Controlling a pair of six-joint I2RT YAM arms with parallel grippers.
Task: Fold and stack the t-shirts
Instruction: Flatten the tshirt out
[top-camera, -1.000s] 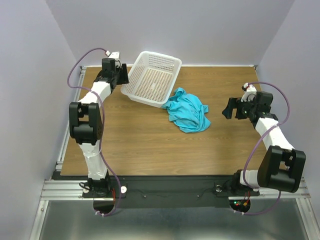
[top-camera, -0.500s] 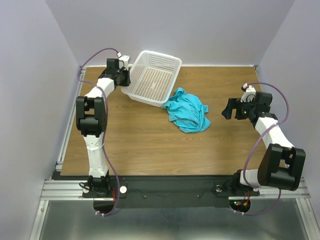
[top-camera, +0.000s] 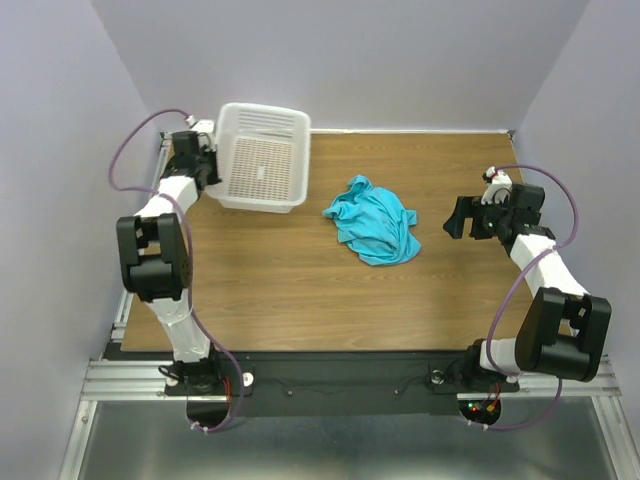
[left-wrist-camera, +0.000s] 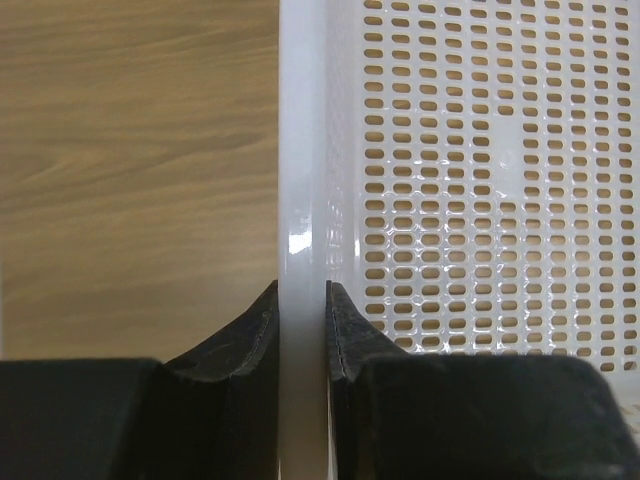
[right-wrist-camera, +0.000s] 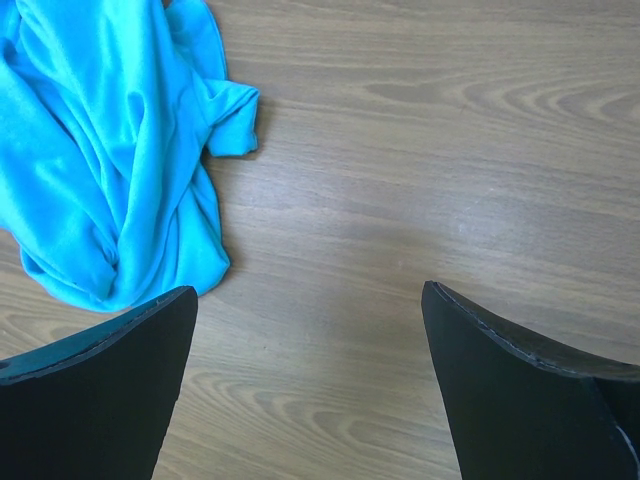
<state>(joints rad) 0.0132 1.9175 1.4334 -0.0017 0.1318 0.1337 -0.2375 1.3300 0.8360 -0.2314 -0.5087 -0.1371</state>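
- Currently a prep step: left claw (left-wrist-camera: 302, 292) pinches the rim of the white plastic mesh basket (top-camera: 258, 204) at the far-left of the wooden table (top-camera: 270, 290).
- Right claw (right-wrist-camera: 308, 290) is spread and empty, near the crumpled turquoise cloth t-shirt (top-camera: 375, 225) lying mid-table, well apart from the basket.
- Next likely: let go of the basket, flatten the 1 shirt.

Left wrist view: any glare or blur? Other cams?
Left wrist: small glare spot on the basket rim, sheen on its mesh, fingers dark, low detail. Right wrist: sharp, even light, soft shadow beside the t-shirt. Top external: diffuse, even light.
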